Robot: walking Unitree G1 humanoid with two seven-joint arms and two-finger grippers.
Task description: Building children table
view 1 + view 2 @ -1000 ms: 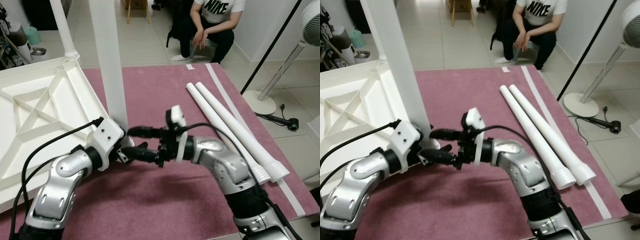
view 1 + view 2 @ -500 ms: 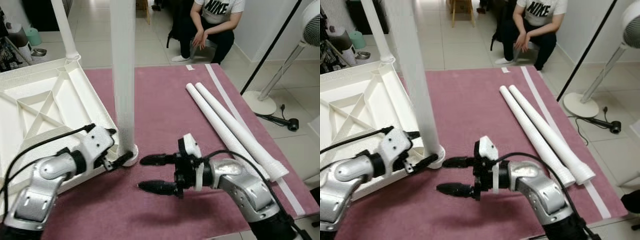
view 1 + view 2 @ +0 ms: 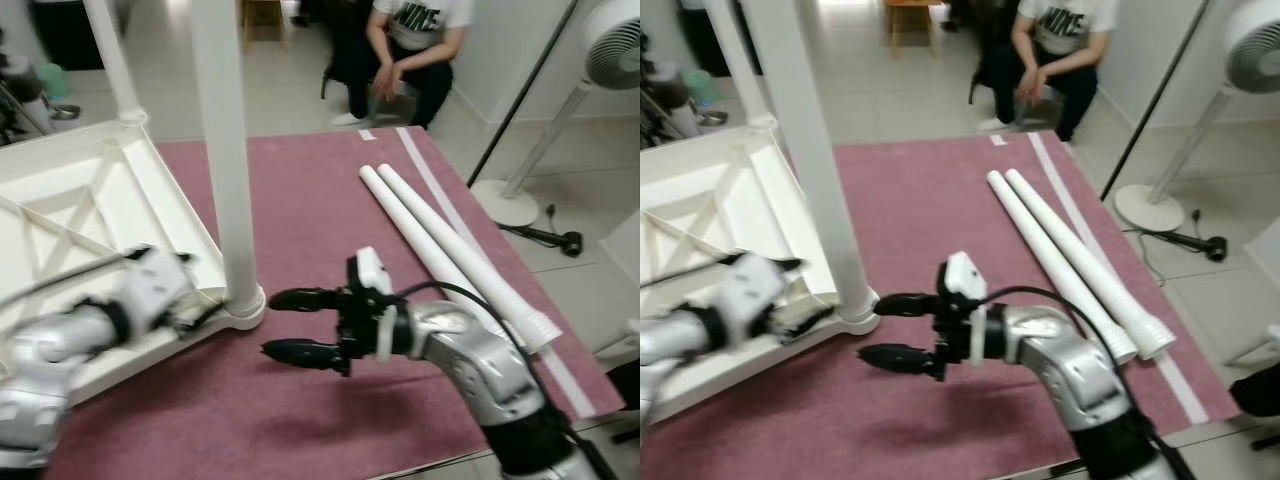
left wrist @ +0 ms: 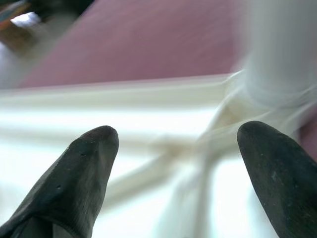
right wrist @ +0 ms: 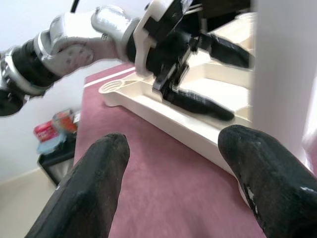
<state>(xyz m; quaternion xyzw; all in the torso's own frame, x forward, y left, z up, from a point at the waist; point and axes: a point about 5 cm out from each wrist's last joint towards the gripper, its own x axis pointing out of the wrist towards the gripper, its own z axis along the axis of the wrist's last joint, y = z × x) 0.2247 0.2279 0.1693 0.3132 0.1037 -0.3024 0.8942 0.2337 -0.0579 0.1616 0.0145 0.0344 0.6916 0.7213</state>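
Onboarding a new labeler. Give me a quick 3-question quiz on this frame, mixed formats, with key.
1. True or false: the right gripper is shut on the upright leg.
2. How many loose legs lie on the mat? A) one B) two C) four
3. Fill in: the upright leg stands in a corner socket of the upturned ____.

Key
1. False: its fingers are open, just short of the leg's base.
2. B: two lie side by side, on the robot's right.
3. Tabletop; the left gripper, open, is at its edge by that socket.
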